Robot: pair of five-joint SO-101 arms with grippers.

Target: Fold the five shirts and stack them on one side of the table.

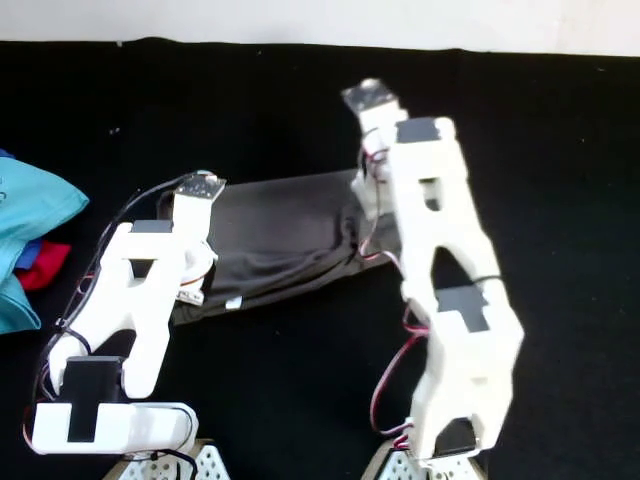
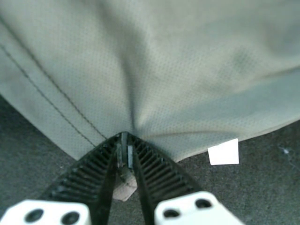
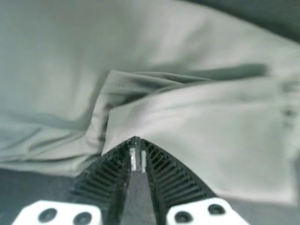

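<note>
A dark grey shirt (image 1: pixel 275 235) lies folded into a long band across the middle of the black table. My left gripper (image 1: pixel 195 262) is at its left end, and in the left wrist view the left gripper (image 2: pixel 124 149) is shut on the grey shirt's hem (image 2: pixel 154 84). My right gripper (image 1: pixel 372 200) is at the shirt's right end. In the right wrist view the right gripper (image 3: pixel 136 152) is shut on nothing, above the grey shirt (image 3: pixel 197 117). A white tag (image 2: pixel 223 152) sticks out from the shirt's edge.
A pile of shirts, teal (image 1: pixel 28 215) over red (image 1: pixel 45 262) and blue, sits at the table's left edge. The black table cloth (image 1: pixel 560 170) spreads to the right and far side. A white wall runs along the back.
</note>
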